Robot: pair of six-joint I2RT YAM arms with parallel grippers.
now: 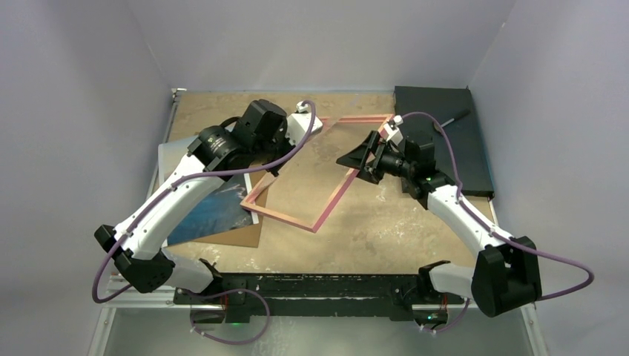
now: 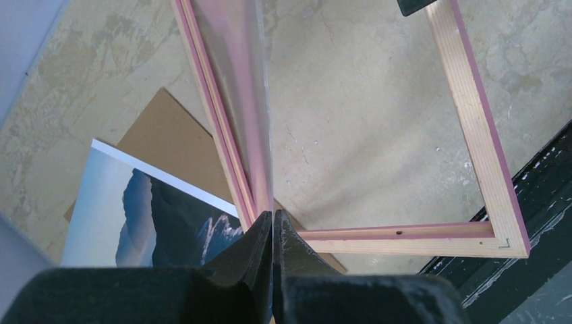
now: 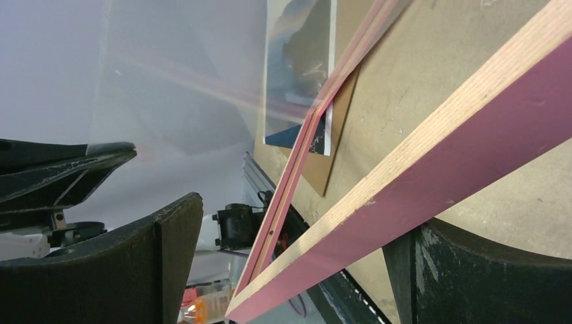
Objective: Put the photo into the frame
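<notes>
**Left jaws pinched on the pane, right jaws spread about a frame rail**

The jaws of the left gripper (image 2: 272, 219) are seen pressed together on the thin edge of the clear pane (image 2: 243, 81), with no gap left between them. The pane is held tilted up out of the frame (image 1: 278, 217), and its gripped edge is found well above the middle of the frame's left rail. A pink sheen is reflected in it.

The jaws of the right gripper (image 3: 303, 226) are spread wide, and the frame's right rail is passed between them. Whether either finger touches that rail cannot be told.

The frame is tilted, its right side raised off the bench (image 1: 386, 222), with its pale wood face turned up and pink shown along its outer edges. It is set askew, one corner pointed toward the arm bases.

The photo (image 1: 211, 208) is found just left of the frame, outside it. It is laid flat, picture side up, on the brown backing board (image 1: 241, 236). Its white border is met by the frame's left rail, and a corner of the board is seen under that rail. Dark mountain shapes and blue sky are shown on the print.

A black mat (image 1: 445, 133) is placed to the right of the frame, apart from it.
</notes>
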